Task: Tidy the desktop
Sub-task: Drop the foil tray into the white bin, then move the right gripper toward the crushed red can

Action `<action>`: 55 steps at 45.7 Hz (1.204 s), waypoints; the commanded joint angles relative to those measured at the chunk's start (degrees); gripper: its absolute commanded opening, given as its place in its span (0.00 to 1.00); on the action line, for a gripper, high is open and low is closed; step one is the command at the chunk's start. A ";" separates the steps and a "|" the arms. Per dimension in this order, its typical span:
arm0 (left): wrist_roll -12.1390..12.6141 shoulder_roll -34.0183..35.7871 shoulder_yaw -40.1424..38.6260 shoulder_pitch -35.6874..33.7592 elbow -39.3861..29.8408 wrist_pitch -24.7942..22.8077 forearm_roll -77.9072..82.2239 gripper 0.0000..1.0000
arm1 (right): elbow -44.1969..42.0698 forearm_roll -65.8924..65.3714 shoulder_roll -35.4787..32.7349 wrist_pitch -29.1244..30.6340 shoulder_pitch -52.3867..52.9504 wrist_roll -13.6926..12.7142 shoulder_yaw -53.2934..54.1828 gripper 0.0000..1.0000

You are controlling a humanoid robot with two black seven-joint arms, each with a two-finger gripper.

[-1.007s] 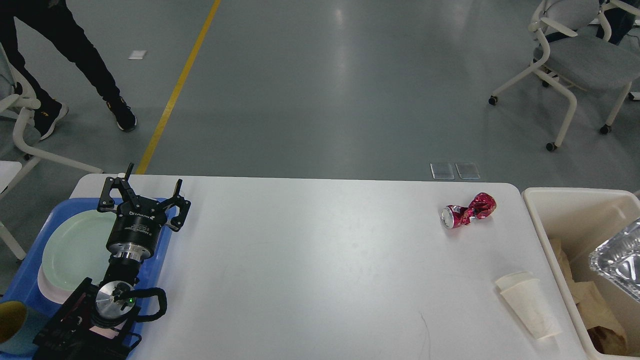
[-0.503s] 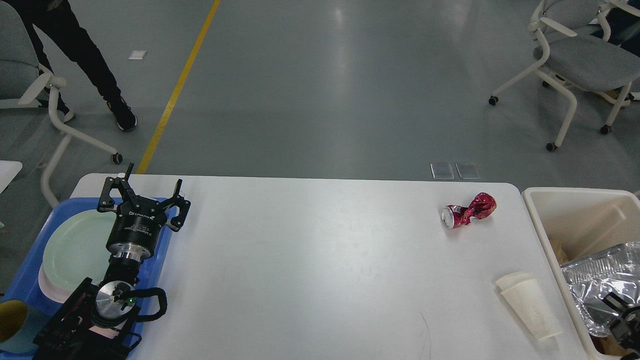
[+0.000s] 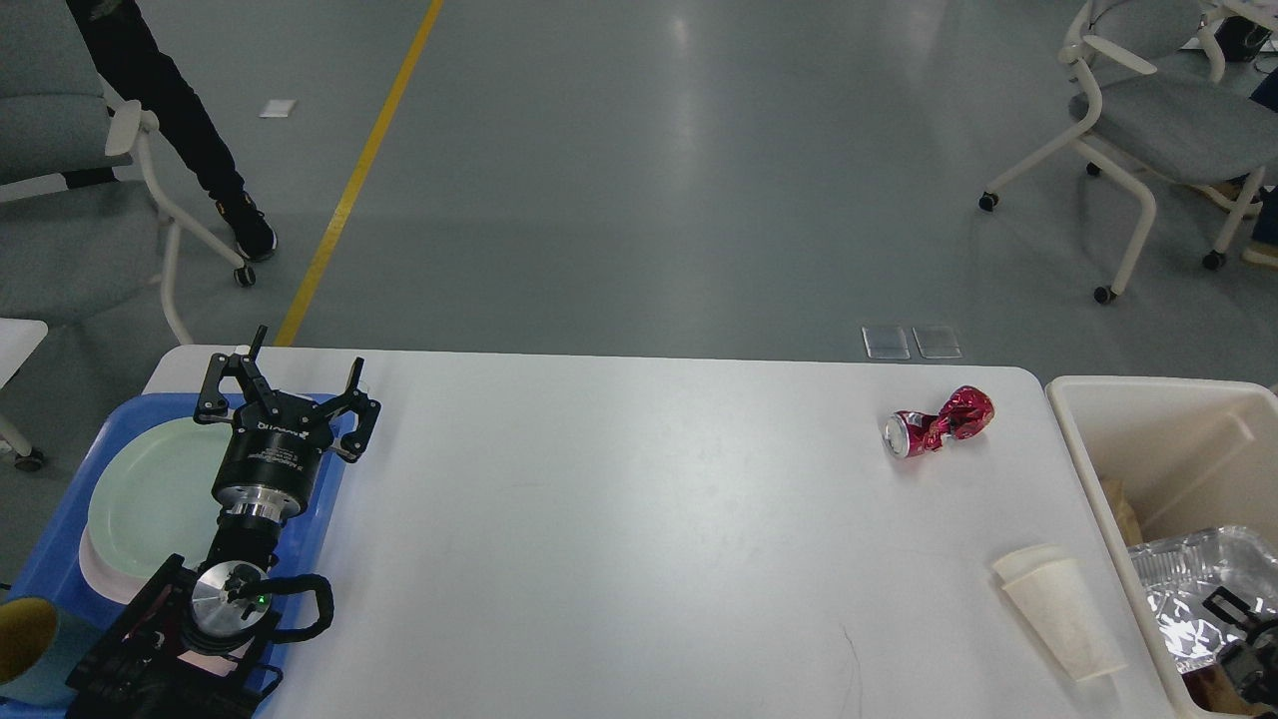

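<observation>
The white desktop carries a crushed red can at the far right and a white paper cup lying on its side near the right front. My left gripper is open and empty, hovering over the right rim of the blue tray. My right gripper shows only as a small dark part at the lower right, inside the cream bin, beside a crumpled foil tray. Its fingers cannot be told apart.
On the blue tray lie a pale green plate on a pink one, with a yellow-lined cup at its front. Brown paper lies in the bin. Chairs and a person's legs stand on the floor beyond the table.
The foil tray has sunk lower into the bin and my right gripper has come into view beside it. The left arm has not moved. The person and chair at far left shifted.
</observation>
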 commanded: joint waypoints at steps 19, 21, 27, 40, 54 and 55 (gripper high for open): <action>-0.09 0.00 0.00 0.00 0.00 -0.04 0.00 0.96 | 16.92 -7.79 -10.30 1.36 16.13 0.10 -1.78 1.00; 0.00 0.00 0.00 0.00 0.00 0.04 0.00 0.96 | 20.09 -12.02 -11.80 2.23 20.01 0.10 -2.22 1.00; 0.00 0.00 0.00 0.00 0.00 0.04 0.00 0.96 | 31.42 -22.92 -15.32 7.94 32.13 0.01 -2.84 1.00; 0.00 0.00 0.00 0.00 0.00 -0.04 0.00 0.96 | 53.31 -27.07 -12.43 27.62 64.65 -0.17 -15.84 1.00; 0.00 0.00 0.00 0.00 0.00 0.04 0.00 0.96 | 76.33 -26.72 -3.63 44.78 95.68 -0.34 -20.24 1.00; 0.00 0.00 0.00 0.00 0.00 0.04 0.00 0.96 | 79.05 -26.72 -3.46 44.78 97.87 -0.34 -20.33 1.00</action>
